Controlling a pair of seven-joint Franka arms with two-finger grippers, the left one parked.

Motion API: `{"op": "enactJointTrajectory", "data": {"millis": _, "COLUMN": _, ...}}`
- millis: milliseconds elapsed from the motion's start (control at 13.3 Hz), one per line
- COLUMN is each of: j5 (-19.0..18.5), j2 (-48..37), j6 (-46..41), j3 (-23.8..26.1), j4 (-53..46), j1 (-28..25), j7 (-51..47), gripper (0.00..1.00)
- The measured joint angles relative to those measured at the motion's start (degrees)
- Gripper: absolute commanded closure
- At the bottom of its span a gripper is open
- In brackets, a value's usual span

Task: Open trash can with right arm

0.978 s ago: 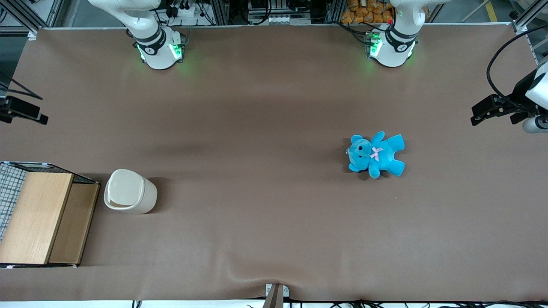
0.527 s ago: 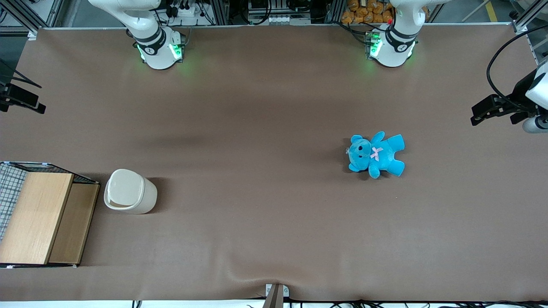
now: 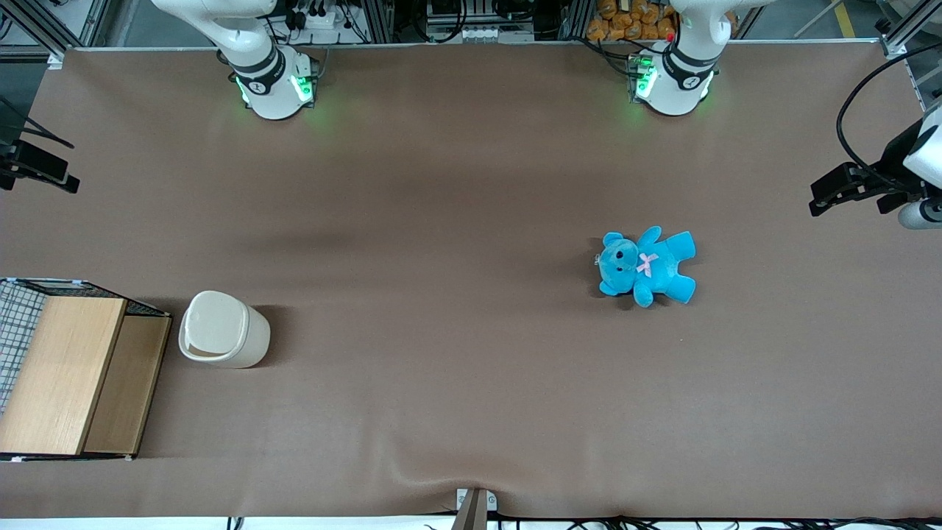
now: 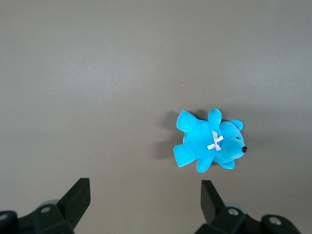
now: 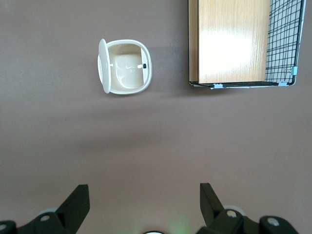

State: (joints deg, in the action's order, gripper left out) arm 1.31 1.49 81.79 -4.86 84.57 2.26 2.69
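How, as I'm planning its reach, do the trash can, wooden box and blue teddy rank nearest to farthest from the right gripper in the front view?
1-2. wooden box and trash can, beside each other, nearer the camera than the open gripper: too close to call.
3. blue teddy, toward the parked arm's end.

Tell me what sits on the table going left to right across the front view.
wooden box → trash can → blue teddy. The open claw hangs above the working arm's end of the table, farther from the camera than the box; it overlaps the box sideways, so it is left out.
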Motion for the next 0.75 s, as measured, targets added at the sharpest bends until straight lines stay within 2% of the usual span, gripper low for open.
{"op": "enactJointTrajectory", "data": {"millis": 753, "j5": -0.02, "j2": -2.52, "j6": 0.0, "j3": -0.04, "j4": 2.36, "j1": 0.0, "j7": 0.0, "gripper": 0.0}}
